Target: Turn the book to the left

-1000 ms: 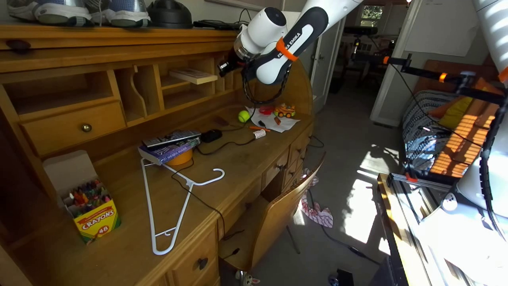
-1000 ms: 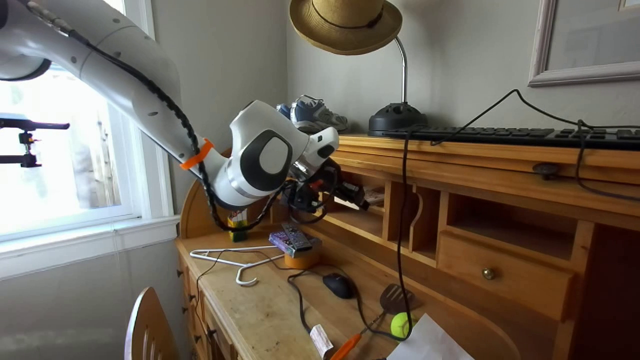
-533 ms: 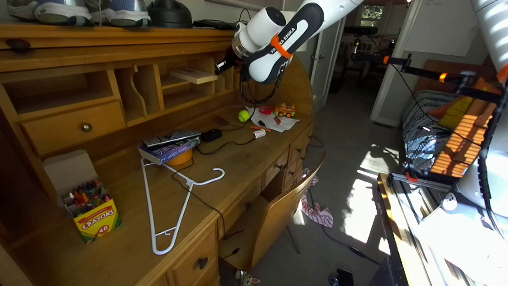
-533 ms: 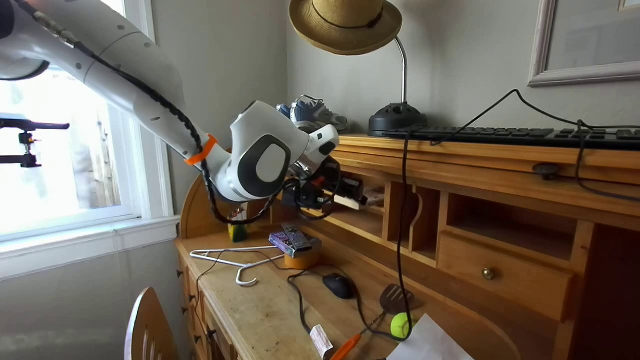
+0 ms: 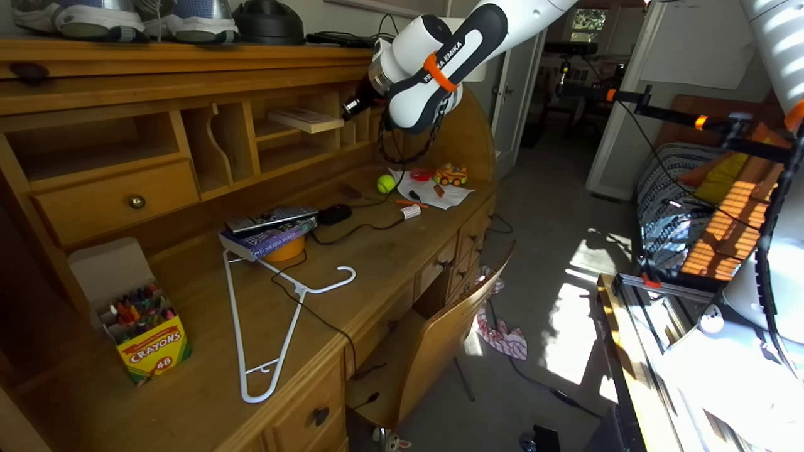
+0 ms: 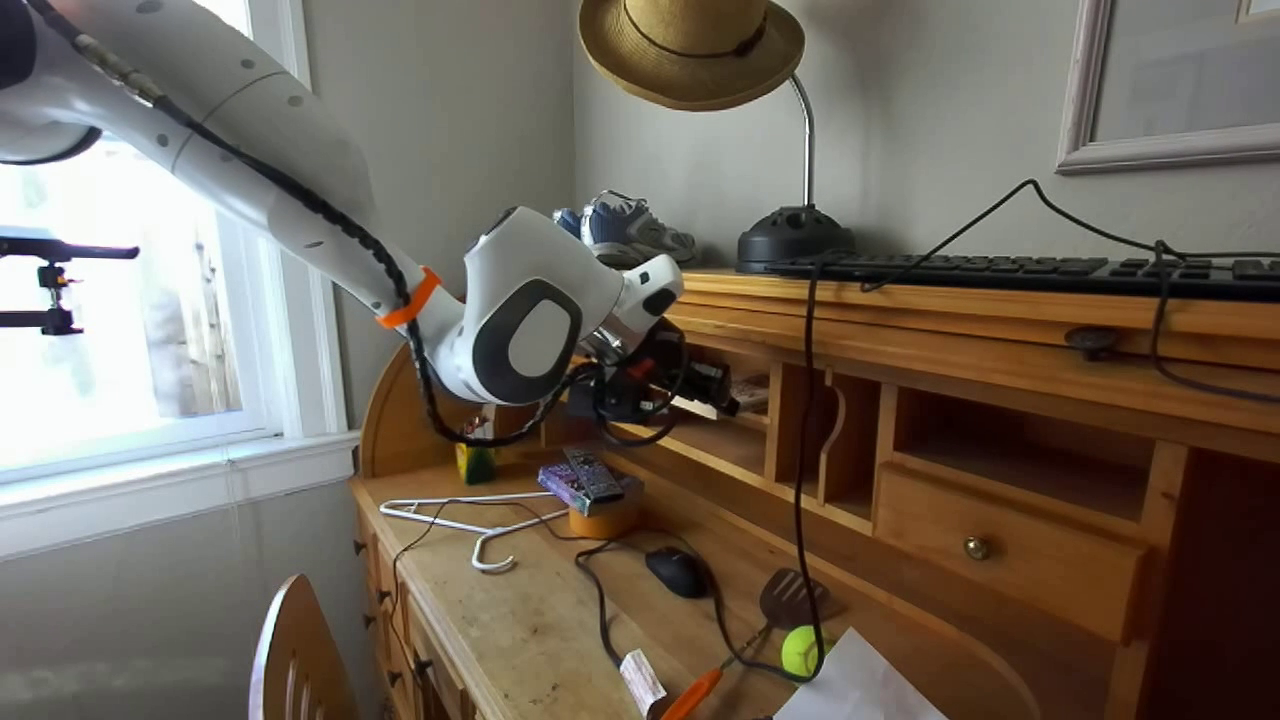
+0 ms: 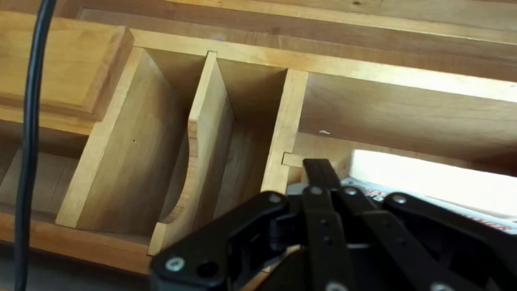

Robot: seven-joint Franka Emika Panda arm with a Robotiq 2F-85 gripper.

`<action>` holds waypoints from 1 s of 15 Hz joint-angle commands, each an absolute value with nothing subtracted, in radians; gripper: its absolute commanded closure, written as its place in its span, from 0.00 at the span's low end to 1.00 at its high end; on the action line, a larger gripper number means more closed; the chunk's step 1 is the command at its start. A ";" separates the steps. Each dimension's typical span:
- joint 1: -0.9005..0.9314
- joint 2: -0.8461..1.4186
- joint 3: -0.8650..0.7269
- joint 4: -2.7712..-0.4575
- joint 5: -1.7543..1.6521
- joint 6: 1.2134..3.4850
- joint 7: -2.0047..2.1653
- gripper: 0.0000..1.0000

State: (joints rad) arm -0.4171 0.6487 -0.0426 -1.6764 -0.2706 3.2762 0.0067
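Observation:
The book (image 5: 306, 120) is thin and pale cream and lies flat on a shelf in an open cubby of the desk hutch, one end sticking out. In the wrist view its white page side (image 7: 424, 180) and a strip of printed cover show; the gripper hides part. In an exterior view a pale strip of it (image 6: 697, 407) shows behind the gripper. My gripper (image 7: 321, 165) is shut and empty, its fingertips together just beside the book's near end. In both exterior views the gripper (image 5: 349, 110) (image 6: 732, 404) is at the cubby front; I cannot tell whether it touches the book.
Wooden dividers (image 7: 202, 133) and a drawer (image 7: 60, 64) flank the cubby. A black cable (image 6: 805, 430) hangs in front of the hutch. On the desk lie a dark blue book with a remote (image 5: 270, 232), a white hanger (image 5: 292, 295) and a crayon box (image 5: 151, 345).
The arm has shifted slightly and its forearm has come up a little, with the gripper staying by the cubby. The book has not visibly moved.

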 commanded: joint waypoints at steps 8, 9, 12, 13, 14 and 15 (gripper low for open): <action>-0.658 0.639 0.298 -1.749 -0.385 3.274 -0.139 1.00; -0.673 0.636 0.316 -1.755 -0.389 3.276 -0.144 1.00; -0.742 0.635 0.409 -1.782 -0.419 3.271 -0.179 1.00; -0.761 0.635 0.435 -1.791 -0.427 3.272 -0.188 1.00; -0.782 0.636 0.464 -1.799 -0.437 3.268 -0.199 1.00; -0.796 0.635 0.485 -1.808 -0.443 3.270 -0.207 1.00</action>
